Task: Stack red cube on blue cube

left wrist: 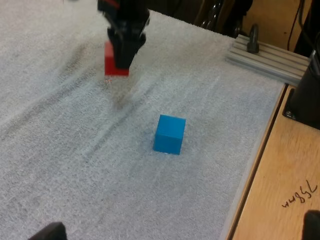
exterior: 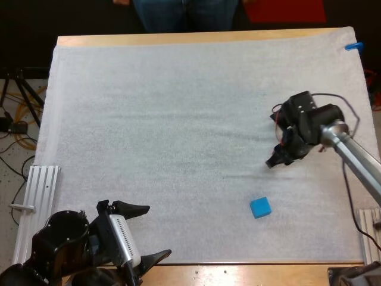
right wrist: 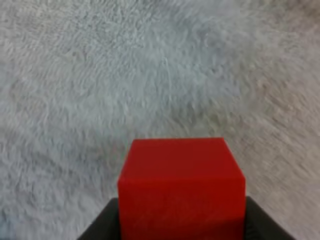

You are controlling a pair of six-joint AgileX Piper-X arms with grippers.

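**On the mat's right side: red cube in the right gripper's grip, blue cube free nearby**

Across the wooden table [exterior: 238, 275] lies the white mat [exterior: 178, 119], covering nearly all of it and leaving a bare strip of wood along the near and far edges. At the far edge a person [exterior: 184, 15] stands, seen as legs in dark trousers. Two ribbed metal rails flank the mat, one [exterior: 38, 202] at the near left corner and one [exterior: 369, 232] at the near right.

The left gripper [exterior: 156, 231] hangs over the mat's near left corner, its two black fingers spread wide with nothing between them.

The right gripper [exterior: 278, 158] is over the right part of the mat, about midway between the far and near edges, pointing down. Its fingers [right wrist: 102, 227] press on the red cube [right wrist: 182, 185] from both sides, with the cube's top face and front showing between them. In the left wrist view the same gripper [left wrist: 122, 55] holds the red cube [left wrist: 111, 62] at its tips. The cube seems to be just off the mat with a faint shadow under it, though I cannot be sure it is clear of the surface.

The blue cube [exterior: 260, 207] sits flat on the mat toward the near right corner, nearer the near edge than the right gripper and apart from it. In the left wrist view the blue cube [left wrist: 169, 134] stands alone, touching nothing but the mat.
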